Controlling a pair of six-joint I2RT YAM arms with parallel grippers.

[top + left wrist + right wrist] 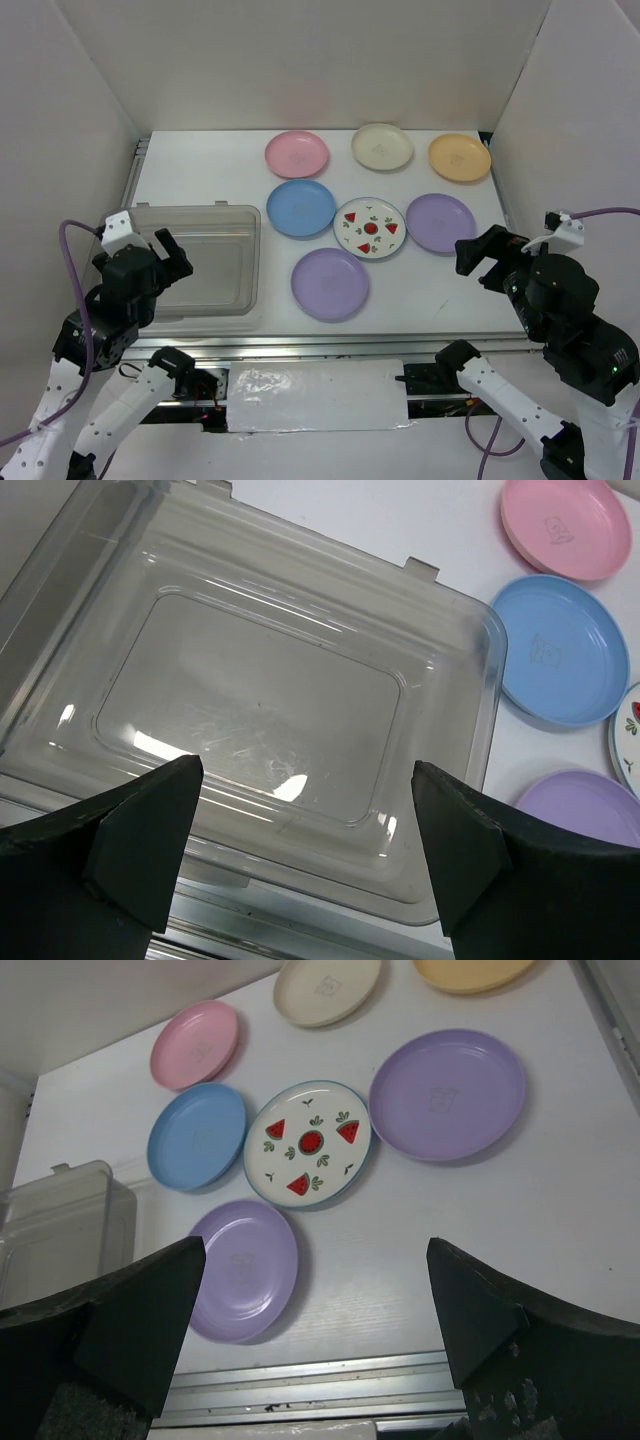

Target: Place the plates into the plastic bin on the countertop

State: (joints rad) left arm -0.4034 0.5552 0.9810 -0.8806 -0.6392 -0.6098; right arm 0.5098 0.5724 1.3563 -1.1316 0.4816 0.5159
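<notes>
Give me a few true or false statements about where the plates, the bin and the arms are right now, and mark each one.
1. The plastic bin holds no plates. True.
2. The fruit-patterned plate lies between the blue plate and a purple plate. True.
3. The bin sits on the right arm's side. False: it sits in front of the left gripper.
4. The right gripper grips a plate. False: its fingers stand open, holding nothing.
5. Six plates are set out. False: seven lie on the countertop.
</notes>
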